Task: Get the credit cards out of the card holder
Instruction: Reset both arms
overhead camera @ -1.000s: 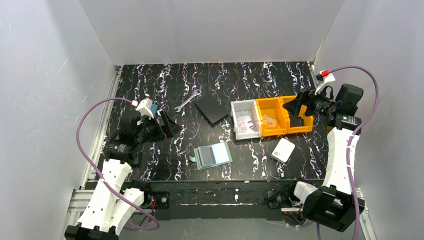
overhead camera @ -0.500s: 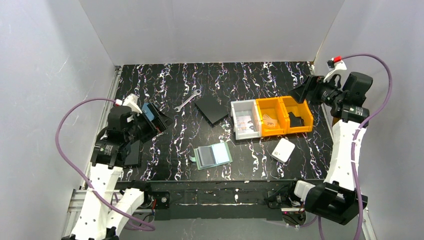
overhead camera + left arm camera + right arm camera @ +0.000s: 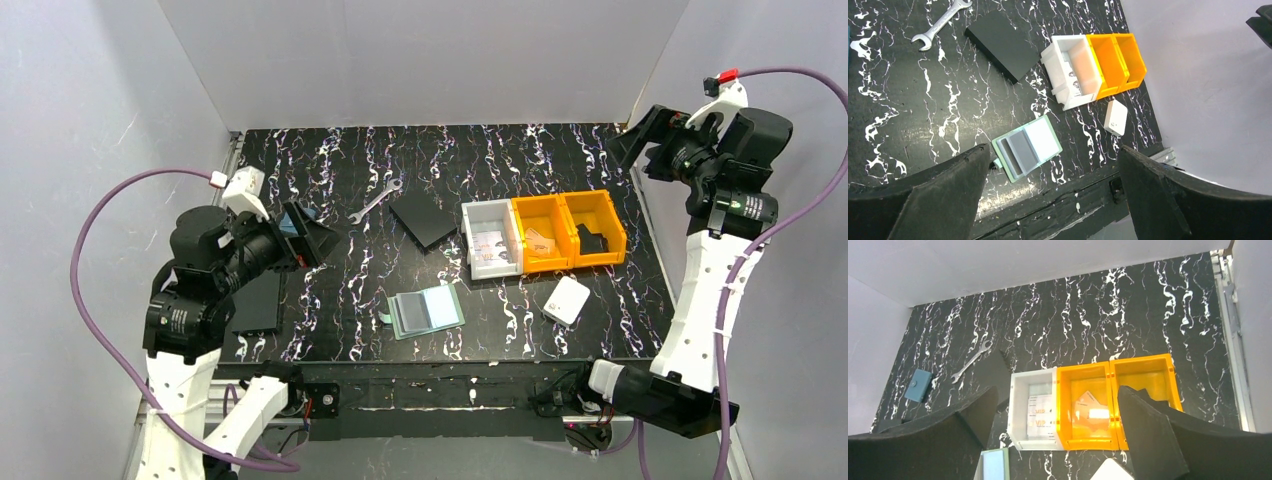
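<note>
Both arms have swung up and back off the table. Open card holder (image 3: 427, 311) lies near centre, touching neither. Just beyond, rightward, a row of bins (image 3: 545, 266) holds a tan card (image 3: 540, 241). Left gripper (image 3: 318, 238) and right gripper (image 3: 640, 138) hang spread, empty.

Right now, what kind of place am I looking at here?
Most likely a robotics lab test cell, not a home or shop: plain white panels box in a black marbled tabletop, and props such as parts bins, a wrench and an open card holder are laid out on it.
</note>
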